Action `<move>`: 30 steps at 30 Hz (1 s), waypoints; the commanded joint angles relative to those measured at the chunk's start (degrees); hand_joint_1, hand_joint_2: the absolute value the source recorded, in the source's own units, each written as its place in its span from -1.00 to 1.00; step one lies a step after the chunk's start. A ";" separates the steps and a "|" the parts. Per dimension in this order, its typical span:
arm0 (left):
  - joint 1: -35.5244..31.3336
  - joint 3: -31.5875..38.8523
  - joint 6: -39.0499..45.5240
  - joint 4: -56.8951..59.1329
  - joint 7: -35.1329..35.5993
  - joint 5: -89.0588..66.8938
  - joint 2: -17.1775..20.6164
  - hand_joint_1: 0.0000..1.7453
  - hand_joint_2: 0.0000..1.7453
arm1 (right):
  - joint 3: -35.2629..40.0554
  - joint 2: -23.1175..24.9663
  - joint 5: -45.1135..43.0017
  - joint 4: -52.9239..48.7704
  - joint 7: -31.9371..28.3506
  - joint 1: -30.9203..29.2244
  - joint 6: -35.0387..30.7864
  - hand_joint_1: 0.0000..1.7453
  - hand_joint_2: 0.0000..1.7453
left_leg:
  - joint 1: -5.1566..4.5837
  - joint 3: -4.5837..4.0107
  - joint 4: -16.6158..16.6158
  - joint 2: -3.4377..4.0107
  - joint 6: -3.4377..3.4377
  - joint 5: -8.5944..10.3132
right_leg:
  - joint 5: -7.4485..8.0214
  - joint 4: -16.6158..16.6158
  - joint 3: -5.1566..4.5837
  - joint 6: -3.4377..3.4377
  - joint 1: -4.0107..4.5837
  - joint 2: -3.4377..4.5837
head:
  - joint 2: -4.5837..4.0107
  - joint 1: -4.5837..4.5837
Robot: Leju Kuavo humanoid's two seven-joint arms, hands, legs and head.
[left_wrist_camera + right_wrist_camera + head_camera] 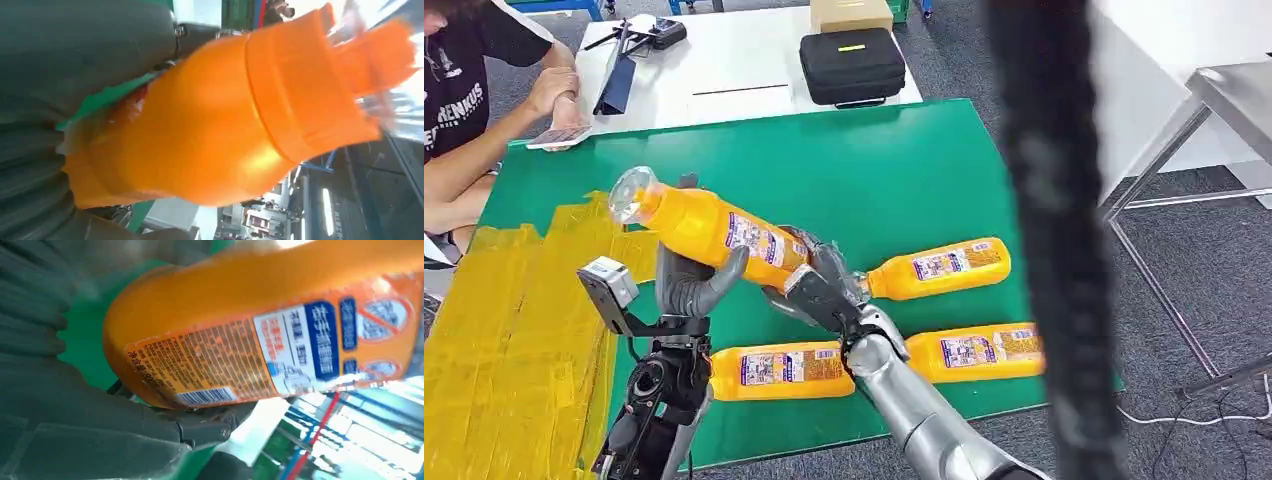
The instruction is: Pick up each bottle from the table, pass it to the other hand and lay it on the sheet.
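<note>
As right alone grips, bottle point(714, 228) bridges hands.

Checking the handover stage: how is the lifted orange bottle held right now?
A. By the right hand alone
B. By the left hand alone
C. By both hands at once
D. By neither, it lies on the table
A: the head view shows the left hand open under the orange bottle and the right hand gripping its base.

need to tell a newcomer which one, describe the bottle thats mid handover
Over the green table, above the three orange bottles lying flat, one orange bottle is raised and tilted. It alone is off the surface, held by the right hand.
</note>
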 commanded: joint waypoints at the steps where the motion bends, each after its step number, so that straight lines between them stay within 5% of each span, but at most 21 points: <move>1: -2.59 -0.13 -1.85 4.33 0.62 2.56 1.46 -1.00 1.00 | 7.14 -0.72 2.37 1.82 -1.36 -1.30 -0.23 1.00 1.00 | 0.09 0.45 0.04 0.07 -0.21 -0.22 | -0.20 -0.01 0.47 -0.03 0.10 -0.06 | 0.00 0.00; 13: -2.60 0.64 -2.47 4.84 0.88 4.26 1.42 -1.00 1.00 | 8.19 -0.99 2.84 0.35 -1.61 -0.47 0.03 1.00 1.00 | 0.08 0.40 0.02 0.03 -0.19 -0.19 | -0.18 -0.02 0.43 -0.03 0.09 -0.08 | 0.00 0.02; 14: -2.53 0.84 -2.35 4.79 0.80 4.50 1.39 -0.88 1.00 | 8.33 -1.07 2.93 0.15 -1.51 -0.37 0.02 1.00 1.00 | 0.06 0.30 -0.01 0.01 -0.15 -0.13 | -0.13 -0.04 0.32 -0.03 0.07 -0.08 | 0.00 0.00; 15: -2.39 1.13 -2.25 4.61 0.62 4.92 1.31 1.00 1.00 | 8.53 -1.21 3.11 0.02 -1.22 -0.28 -0.13 1.00 1.00 | 0.09 0.46 0.03 0.04 -0.21 -0.22 | -0.21 -0.02 0.49 -0.04 0.10 -0.08 | 0.00 0.00; 30: -1.74 1.45 -1.86 2.68 -0.73 7.02 1.13 1.00 1.00 | 7.59 -2.00 2.22 -2.27 -0.42 1.06 -1.29 1.00 1.00 | 0.04 0.22 -0.03 -0.02 -0.12 -0.08 | -0.09 -0.05 0.24 -0.02 0.04 -0.10 | 0.00 0.02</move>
